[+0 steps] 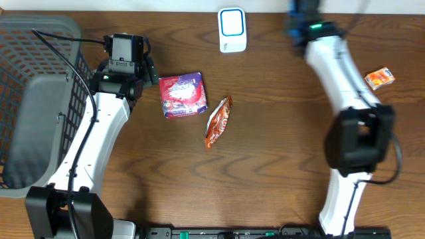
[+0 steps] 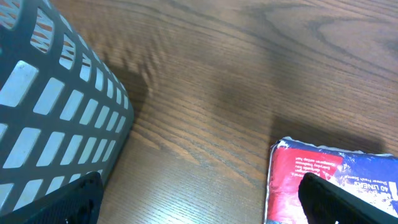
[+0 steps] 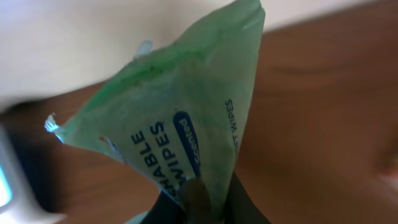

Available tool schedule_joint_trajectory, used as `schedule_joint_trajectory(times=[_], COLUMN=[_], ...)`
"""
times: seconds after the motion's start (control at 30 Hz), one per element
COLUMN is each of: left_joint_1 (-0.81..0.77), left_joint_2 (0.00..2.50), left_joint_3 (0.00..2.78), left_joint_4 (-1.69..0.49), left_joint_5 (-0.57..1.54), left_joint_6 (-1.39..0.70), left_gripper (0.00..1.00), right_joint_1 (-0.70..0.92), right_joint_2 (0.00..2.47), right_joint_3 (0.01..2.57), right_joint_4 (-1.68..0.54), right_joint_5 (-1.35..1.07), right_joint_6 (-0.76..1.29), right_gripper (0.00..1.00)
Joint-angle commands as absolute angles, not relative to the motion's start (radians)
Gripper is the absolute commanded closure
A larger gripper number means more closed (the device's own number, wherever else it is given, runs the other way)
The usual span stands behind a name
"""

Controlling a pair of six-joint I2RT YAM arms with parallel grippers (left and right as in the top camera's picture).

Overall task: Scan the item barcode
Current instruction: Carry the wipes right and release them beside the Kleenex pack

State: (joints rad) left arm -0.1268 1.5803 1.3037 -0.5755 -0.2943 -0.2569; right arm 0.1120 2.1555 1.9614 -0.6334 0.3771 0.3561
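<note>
The right gripper [image 3: 202, 202] is pinching a green wipes packet [image 3: 186, 118], its fingers nearly closed on it, just right of the white scanner [image 1: 232, 30]. The left gripper [image 2: 199, 206] is hanging fully spread and empty, well left of the scanner.

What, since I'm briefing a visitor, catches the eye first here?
The right gripper pinches a green wipes packet, held up near the white scanner at the far edge of the table. The left gripper hangs open beside a purple packet, next to a grey basket.
</note>
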Motion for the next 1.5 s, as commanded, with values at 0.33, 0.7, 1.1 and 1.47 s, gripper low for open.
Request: schedule_joint_trajectory(times=[0.33,0.7,1.1,1.47], left_joint_1=[-0.125,-0.125,-0.125,-0.125], left_joint_2=[1.582,1.582,1.582,1.582], left_joint_3=[1.309,1.309,1.309,1.309], left_joint_4=[-0.575,-0.575,-0.575,-0.575], left_joint_5=[-0.307,-0.308,-0.307,-0.307], left_joint_6=[-0.244,-0.244,-0.244,-0.244], left_gripper=[0.01,0.01,0.01,0.01], right_joint_1=[-0.276,-0.327,-0.313,-0.312], right_joint_2=[2.208,2.28,2.309,2.312], right_joint_3=[1.98,1.98,1.98,1.98], right_joint_4=[-0.833,-0.823,-0.81,-0.835], right_joint_5=[0.362,0.229,0.187,0.11], right_joint_6=[0.37,0.409,0.452,0.451], right_gripper=[0.92,0.85,0.69,0.61])
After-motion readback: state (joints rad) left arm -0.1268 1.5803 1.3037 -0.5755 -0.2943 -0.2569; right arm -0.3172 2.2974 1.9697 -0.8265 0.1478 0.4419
